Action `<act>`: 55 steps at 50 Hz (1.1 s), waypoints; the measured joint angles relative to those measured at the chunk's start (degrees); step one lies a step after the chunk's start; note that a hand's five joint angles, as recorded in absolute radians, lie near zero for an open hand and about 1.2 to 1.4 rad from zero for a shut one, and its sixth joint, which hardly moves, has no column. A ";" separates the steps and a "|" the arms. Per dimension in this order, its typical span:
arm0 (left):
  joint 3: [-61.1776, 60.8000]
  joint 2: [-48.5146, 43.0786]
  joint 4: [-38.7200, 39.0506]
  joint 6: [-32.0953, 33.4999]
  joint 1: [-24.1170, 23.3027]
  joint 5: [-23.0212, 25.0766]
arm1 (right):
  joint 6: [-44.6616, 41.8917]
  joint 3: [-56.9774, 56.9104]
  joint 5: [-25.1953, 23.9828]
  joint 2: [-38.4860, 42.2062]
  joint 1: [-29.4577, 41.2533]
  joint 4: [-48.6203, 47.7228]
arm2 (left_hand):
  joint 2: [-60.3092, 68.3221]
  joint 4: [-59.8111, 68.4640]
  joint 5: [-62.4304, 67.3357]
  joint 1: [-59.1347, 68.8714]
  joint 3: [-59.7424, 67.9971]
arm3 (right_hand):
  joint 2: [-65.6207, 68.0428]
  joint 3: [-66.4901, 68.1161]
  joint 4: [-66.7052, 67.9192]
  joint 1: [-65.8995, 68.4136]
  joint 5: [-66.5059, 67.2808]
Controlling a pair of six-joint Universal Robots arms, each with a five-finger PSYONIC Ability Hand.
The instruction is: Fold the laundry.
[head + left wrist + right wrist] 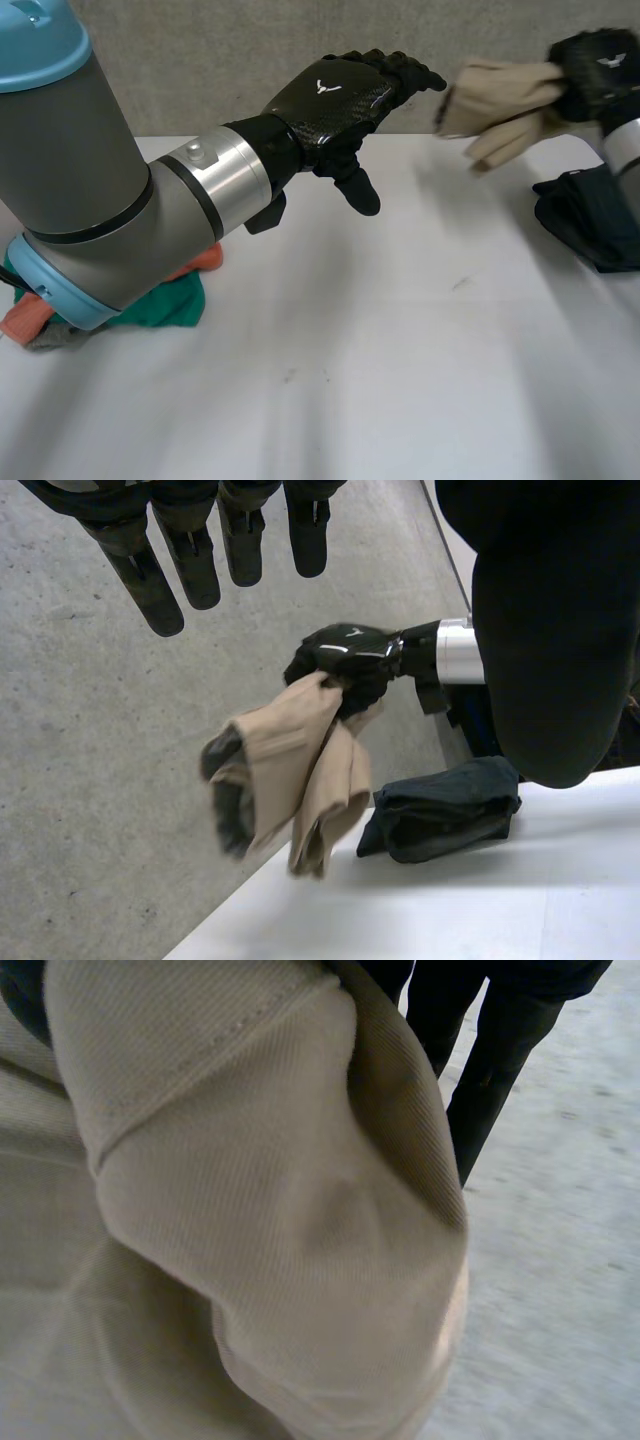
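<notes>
Head view, I log: right hand (598, 65) clutching beige garment (500, 100) aloft; left hand (335, 95) relaxed, empty; dark garment (590, 220), seemingly folded, on table (400, 350).

Bunched beige cloth (500, 100) aloft, rt hand (598, 70)

The left hand (335, 95) hovers above the table (400, 350), fingers straight, while the raised right hand (600, 65) curls round a beige cloth (500, 100).
</notes>
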 measured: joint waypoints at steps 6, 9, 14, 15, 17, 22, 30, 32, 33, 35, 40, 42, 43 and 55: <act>-0.07 -0.19 0.01 0.00 -0.19 -0.03 | 6.30 -10.71 -7.68 8.89 -10.90 -2.95 | 0.00 0.00 0.00 0.00 0.00 | 0.00 0.00 0.01 0.00 0.29; -0.25 -0.38 -0.04 0.01 -0.26 -0.02 | 8.62 -14.56 -11.82 14.38 -15.40 -5.37 | 0.00 0.00 0.00 0.00 0.00 | 0.00 0.00 0.03 0.00 0.27; -0.76 -0.69 -0.06 0.04 -0.35 -0.01 | 10.05 -17.25 -17.12 22.30 -21.43 -9.38 | 0.00 0.00 0.00 0.00 0.00 | 0.00 0.00 0.05 0.00 0.29; -0.76 -0.69 -0.06 0.04 -0.35 -0.01 | 10.05 -17.25 -17.12 22.30 -21.43 -9.38 | 0.00 0.00 0.00 0.00 0.00 | 0.00 0.00 0.05 0.00 0.29; -0.97 -0.92 -0.07 0.07 -0.42 -0.03 | 10.17 -17.24 -19.72 25.71 -23.84 -11.12 | 0.00 0.00 0.00 0.00 0.00 | 0.00 0.00 0.07 0.00 0.27; -1.15 -1.28 -0.09 0.10 -0.58 -0.10 | 10.10 -14.59 -25.58 29.43 -26.95 -14.08 | 0.00 0.00 0.00 0.00 0.00 | 0.56 1.20 0.20 0.00 0.30; -1.45 -1.39 -0.11 0.17 -1.15 -0.13 | 10.00 -6.87 -30.31 26.23 -30.59 -18.37 | 0.00 0.01 0.00 0.00 0.00 | -11.22 -11.02 -13.25 -9.20 -8.05; -1.51 -1.35 -0.09 0.18 -1.24 -0.11 | 10.00 -5.51 -30.23 24.67 -30.97 -18.39 | 0.00 0.01 0.00 0.00 0.00 | -26.59 -25.74 -27.89 -23.61 -24.36; -1.52 -1.31 -0.08 0.19 -1.30 -0.09 | 10.00 -4.68 -30.02 23.54 -31.15 -18.08 | 0.00 0.02 0.00 0.00 0.00 | -37.91 -36.79 -38.98 -34.27 -35.97; -1.51 -1.23 -0.05 0.20 -1.45 -0.05 | 9.98 -3.12 -29.35 20.94 -31.55 -16.51 | 0.00 0.02 0.00 0.00 0.00 | -51.12 -50.64 -53.39 -43.48 -48.94; -1.45 -1.07 0.02 0.20 -1.99 -0.04 | 9.23 -1.38 -27.44 15.20 -33.82 -8.30 | 0.00 0.02 0.00 0.00 0.00 | -53.28 -53.54 -56.59 -43.93 -50.75; -1.45 -0.91 0.04 0.19 -2.21 -0.06 | 7.80 -1.15 -26.81 12.99 -35.25 -3.60 | 0.00 0.02 0.00 0.00 0.00 | -53.28 -53.54 -56.59 -43.93 -50.76; -1.45 -0.83 0.05 0.19 -2.28 -0.07 | 6.87 -1.09 -26.58 12.05 -35.92 -1.42 | 0.00 0.02 0.00 0.00 0.00 | -53.28 -53.54 -56.59 -43.93 -50.75; -1.20 2.02 0.28 -0.01 -3.08 -0.21 | -22.02 -3.55 -5.31 0.51 -40.39 18.93 | 0.00 0.02 0.00 0.00 0.00 | -53.27 -53.54 -56.59 -43.93 -50.76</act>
